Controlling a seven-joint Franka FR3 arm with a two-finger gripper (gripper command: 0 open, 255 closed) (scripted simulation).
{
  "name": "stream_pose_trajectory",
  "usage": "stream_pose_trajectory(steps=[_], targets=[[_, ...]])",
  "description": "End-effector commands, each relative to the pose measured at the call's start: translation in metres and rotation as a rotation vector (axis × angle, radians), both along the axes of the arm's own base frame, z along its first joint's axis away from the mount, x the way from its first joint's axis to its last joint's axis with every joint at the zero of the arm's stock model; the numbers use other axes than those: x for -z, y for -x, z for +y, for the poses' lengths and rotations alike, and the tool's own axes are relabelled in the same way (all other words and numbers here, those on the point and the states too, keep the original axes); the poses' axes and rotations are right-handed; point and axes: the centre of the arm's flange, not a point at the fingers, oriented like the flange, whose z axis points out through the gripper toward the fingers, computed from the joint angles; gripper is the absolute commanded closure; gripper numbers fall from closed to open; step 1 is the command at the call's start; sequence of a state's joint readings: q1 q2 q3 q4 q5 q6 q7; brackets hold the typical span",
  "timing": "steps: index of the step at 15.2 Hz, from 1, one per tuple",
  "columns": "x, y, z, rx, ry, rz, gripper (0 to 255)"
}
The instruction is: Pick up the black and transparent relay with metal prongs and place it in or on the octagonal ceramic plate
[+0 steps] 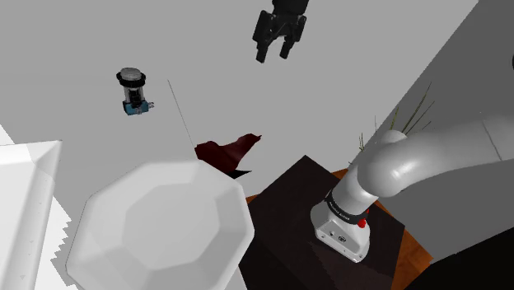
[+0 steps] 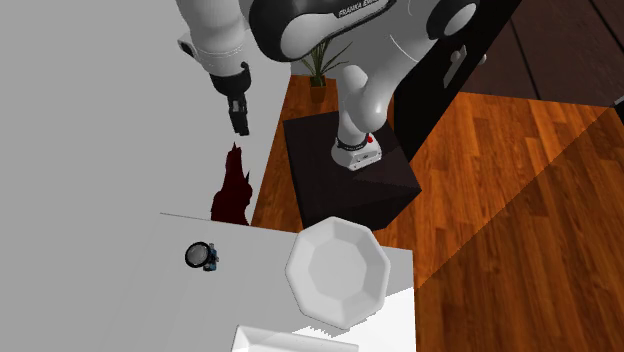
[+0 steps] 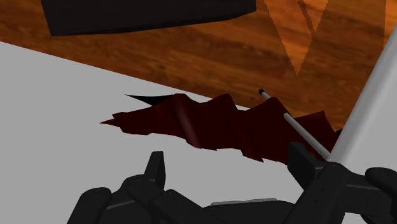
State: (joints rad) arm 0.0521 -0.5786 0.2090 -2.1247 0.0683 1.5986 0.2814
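The relay [image 1: 132, 92] has a black cap, a clear body and a blue base. It stands on the white surface near the shoulder view's upper left, and in the second exterior view the relay [image 2: 202, 257] sits left of the plate. The white octagonal plate [image 1: 161, 226] lies at the front of that surface, also visible as plate [image 2: 338, 270]. My gripper [image 1: 274, 54] hangs high in the air, well right of the relay, open and holding nothing. It hovers above the surface's far edge as gripper [image 2: 238, 127]. In the wrist view the gripper [image 3: 227, 164] has its fingers apart.
A jagged dark red shape [image 1: 226, 151] lies at the surface's edge, directly beneath the hand [image 3: 210, 124]. A white block [image 1: 25, 206] stands left of the plate. The dark stand [image 2: 350, 175] rests on wooden floor [image 2: 500, 180], with a plant [image 1: 404, 123] behind.
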Motion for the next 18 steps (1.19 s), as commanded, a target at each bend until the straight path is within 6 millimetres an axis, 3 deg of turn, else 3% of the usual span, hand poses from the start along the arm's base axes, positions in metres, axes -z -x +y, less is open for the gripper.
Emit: stream_pose_trajectory(steps=[1,18], targets=[[0.002,-0.011,0.026,0.003,-0.007,0.005,0],[0.018,-0.116,0.220,0.025,-0.050,0.045,0]])
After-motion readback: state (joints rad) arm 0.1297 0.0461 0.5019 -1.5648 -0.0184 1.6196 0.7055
